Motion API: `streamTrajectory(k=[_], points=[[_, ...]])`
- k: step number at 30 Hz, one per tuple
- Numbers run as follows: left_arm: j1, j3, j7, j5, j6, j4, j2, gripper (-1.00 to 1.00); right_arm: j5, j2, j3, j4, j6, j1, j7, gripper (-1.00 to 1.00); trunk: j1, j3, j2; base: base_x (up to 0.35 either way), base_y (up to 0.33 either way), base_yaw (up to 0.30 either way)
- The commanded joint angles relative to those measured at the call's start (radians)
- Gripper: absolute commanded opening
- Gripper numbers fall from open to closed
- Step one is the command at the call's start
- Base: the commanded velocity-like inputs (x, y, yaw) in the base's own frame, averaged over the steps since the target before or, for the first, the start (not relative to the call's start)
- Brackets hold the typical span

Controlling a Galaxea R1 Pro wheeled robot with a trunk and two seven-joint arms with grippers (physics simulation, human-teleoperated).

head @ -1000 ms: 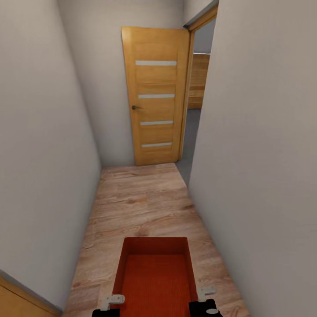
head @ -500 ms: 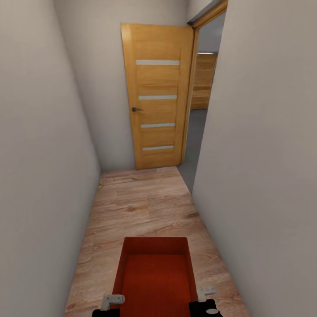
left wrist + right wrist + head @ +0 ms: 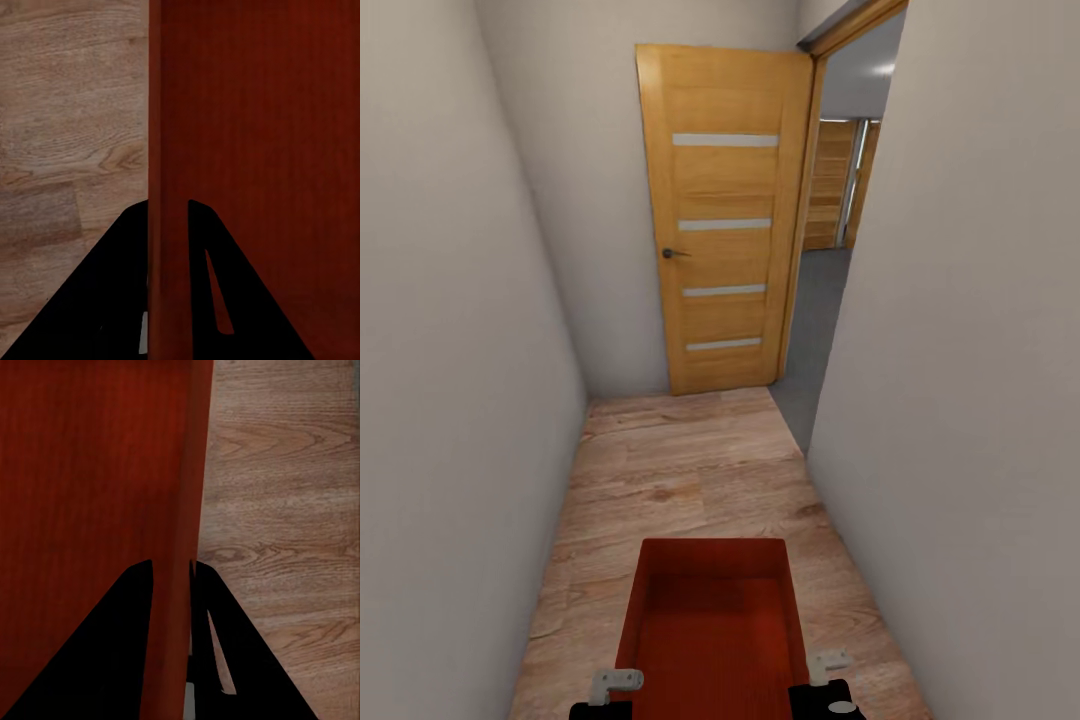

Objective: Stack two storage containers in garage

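One orange-red storage container [image 3: 710,620] is carried low in front of me, open top up, over light wood planks. My left gripper [image 3: 615,685] is at its left wall and my right gripper [image 3: 826,664] at its right wall. In the left wrist view the left gripper [image 3: 169,206] is shut on the thin upright wall [image 3: 169,112], one black finger on each side. The right wrist view shows the right gripper [image 3: 171,564] shut on the opposite wall [image 3: 187,472] in the same way. A room with a dark grey floor [image 3: 815,340] shows through a doorway ahead.
I am in a narrow corridor with a pale wall [image 3: 450,400] close on the left and another [image 3: 980,400] close on the right. An open wooden door [image 3: 725,220] stands against the end wall, with the doorway [image 3: 835,260] to its right. Wood plank floor [image 3: 680,470] lies ahead.
The whole view has shifted: the door and doorway look nearer, and more of the grey-floored room shows. The container stays in the same place between both grippers.
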Motion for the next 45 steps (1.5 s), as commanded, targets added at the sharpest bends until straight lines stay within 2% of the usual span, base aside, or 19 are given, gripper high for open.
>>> streamTrajectory(k=[1,45], points=[[-0.001,-0.041,-0.002,0.011,-0.003,0.002,-0.002,-1.00,-0.004,0.001,0.022,-0.003,0.004,0.000,0.001,-1.00,0.001,-0.001,-0.001,0.343,0.098,0.000],[-0.001,-0.041,-0.002,0.011,-0.003,0.002,-0.002,-1.00,-0.005,0.001,0.022,-0.003,0.004,0.000,0.001,-1.00,0.001,-0.001,-0.001,0.343,0.095,0.000]])
